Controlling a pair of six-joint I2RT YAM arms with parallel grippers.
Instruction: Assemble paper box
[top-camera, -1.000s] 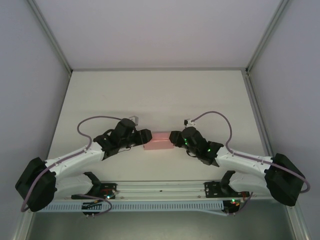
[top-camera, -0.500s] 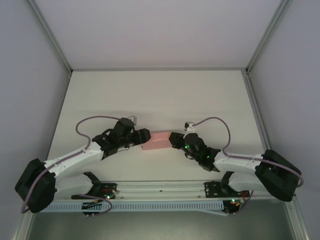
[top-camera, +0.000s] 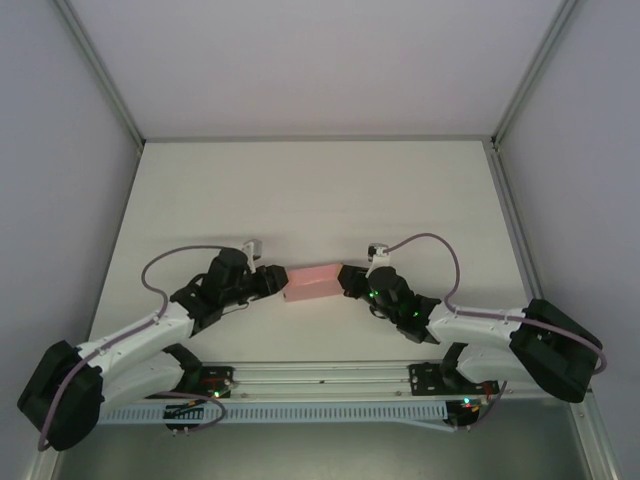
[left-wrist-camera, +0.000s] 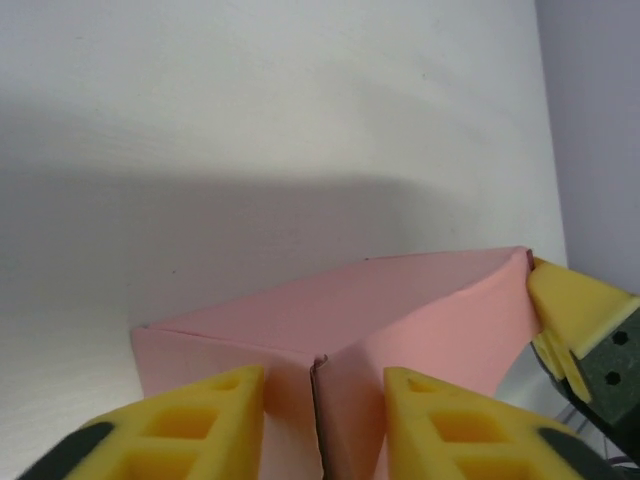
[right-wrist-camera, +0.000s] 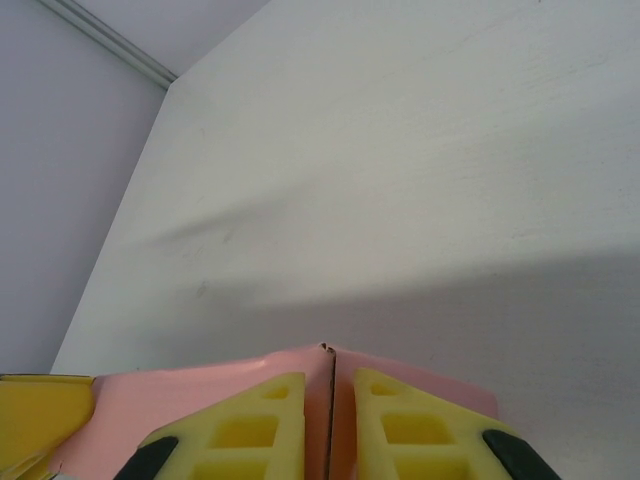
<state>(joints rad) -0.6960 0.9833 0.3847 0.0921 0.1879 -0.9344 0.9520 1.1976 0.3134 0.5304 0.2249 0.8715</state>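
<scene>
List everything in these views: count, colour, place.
paper box: one, pink, mid-table, between the two grippers
table: one, white, under everything
walls: three, pale grey, along the table's far and side edges
rail: one, silver, near edge between the arm bases
cables: two, lilac, one looping off each arm
arms: two, white and black, reaching inward from the near edge
left gripper: one, yellow fingers, closing on the box's left end
right gripper: one, yellow fingers, pinching the box's right end
</scene>
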